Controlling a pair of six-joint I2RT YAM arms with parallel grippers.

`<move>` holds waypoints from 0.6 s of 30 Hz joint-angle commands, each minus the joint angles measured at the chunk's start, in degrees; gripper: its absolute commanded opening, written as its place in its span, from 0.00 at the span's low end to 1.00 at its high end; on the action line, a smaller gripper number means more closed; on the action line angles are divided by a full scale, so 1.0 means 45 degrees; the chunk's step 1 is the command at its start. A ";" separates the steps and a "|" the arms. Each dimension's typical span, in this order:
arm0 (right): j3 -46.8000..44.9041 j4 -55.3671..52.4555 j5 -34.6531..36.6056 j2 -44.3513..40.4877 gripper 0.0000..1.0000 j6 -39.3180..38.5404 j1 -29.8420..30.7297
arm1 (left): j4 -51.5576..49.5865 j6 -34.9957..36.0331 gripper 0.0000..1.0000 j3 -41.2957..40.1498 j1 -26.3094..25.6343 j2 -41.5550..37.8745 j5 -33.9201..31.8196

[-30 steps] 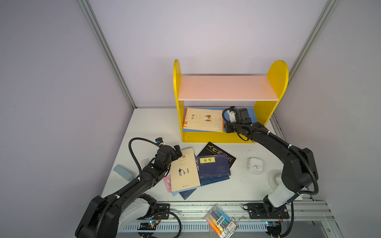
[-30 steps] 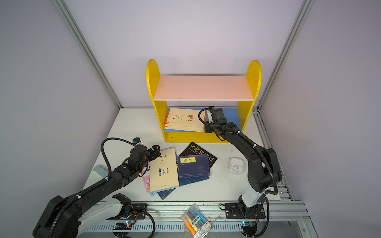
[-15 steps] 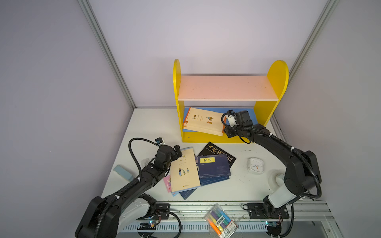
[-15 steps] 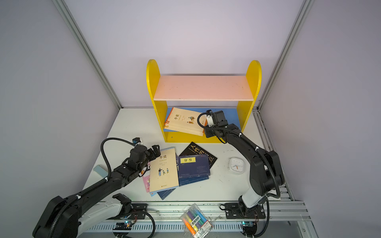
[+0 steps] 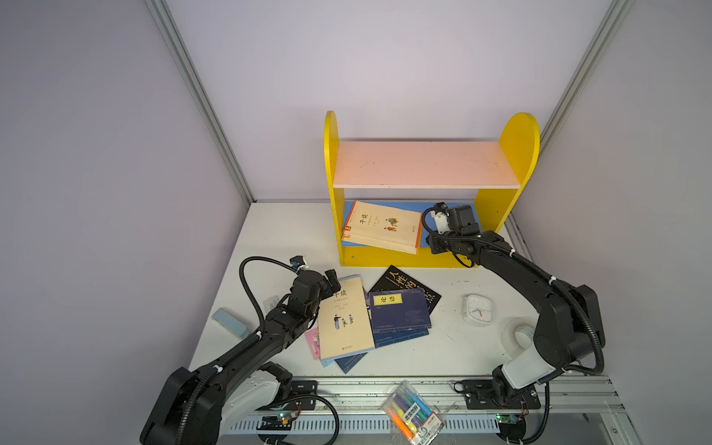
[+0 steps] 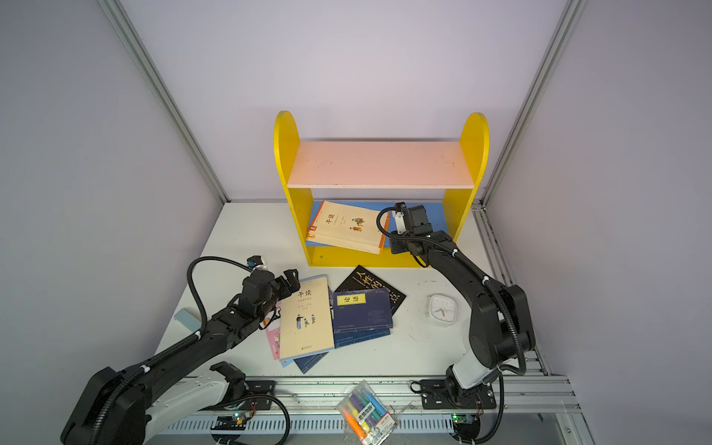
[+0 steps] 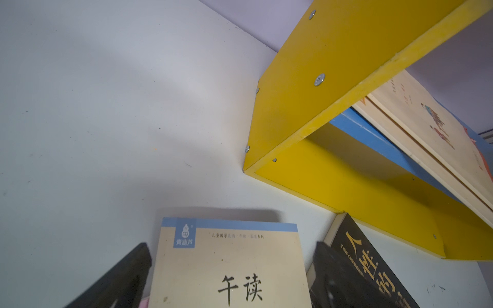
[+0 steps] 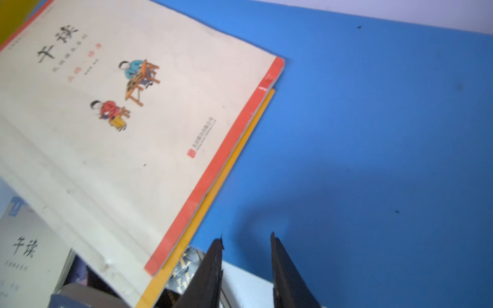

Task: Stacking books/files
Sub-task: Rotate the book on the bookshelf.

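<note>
Two cream books are stacked on the blue lower board (image 8: 373,106) of the yellow shelf (image 5: 518,146). The top cream book (image 5: 379,227) is printed with black characters and two small seated figures, and is edged in red. It is laid askew over a second book (image 8: 255,117) with an orange-yellow edge, and its near corner is seen over the shelf's front edge in both top views.

The right tool (image 8: 246,238) is held just beside that stack, above the blue board, its jaws slightly parted with nothing between them.

On the tabletop (image 5: 277,239) other books are spread in a loose, overlapping pile. A cream book with a blue top band (image 5: 345,319) is on top. A navy book with a yellow label (image 5: 398,312) is laid beside it, partly over a black book with gold characters (image 5: 400,283). A pink cover (image 5: 313,343) is mostly buried.

The left tool (image 5: 332,285) is spread wide at a corner of the blue-banded book; contact cannot be determined.
</note>
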 commanded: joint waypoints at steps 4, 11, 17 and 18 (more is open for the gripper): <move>-0.0887 0.0206 -0.2635 -0.0638 0.33 -0.0971 0.0103 | -0.0029 0.0022 0.98 0.0139 0.0018 0.0122 0.0049; -0.1473 -0.0181 -0.3907 -0.0930 0.18 -0.1255 0.0463 | 0.0009 0.0071 0.98 0.0251 0.0031 0.0272 0.0149; -0.1299 0.0055 -0.4232 -0.0241 0.06 -0.0810 0.0976 | 0.0163 -0.0019 0.98 0.0168 0.0046 0.0346 0.0157; -0.1208 0.0127 -0.4117 -0.0058 0.06 -0.0729 0.1040 | 0.0166 -0.0047 0.98 0.0144 0.0042 0.0350 0.0159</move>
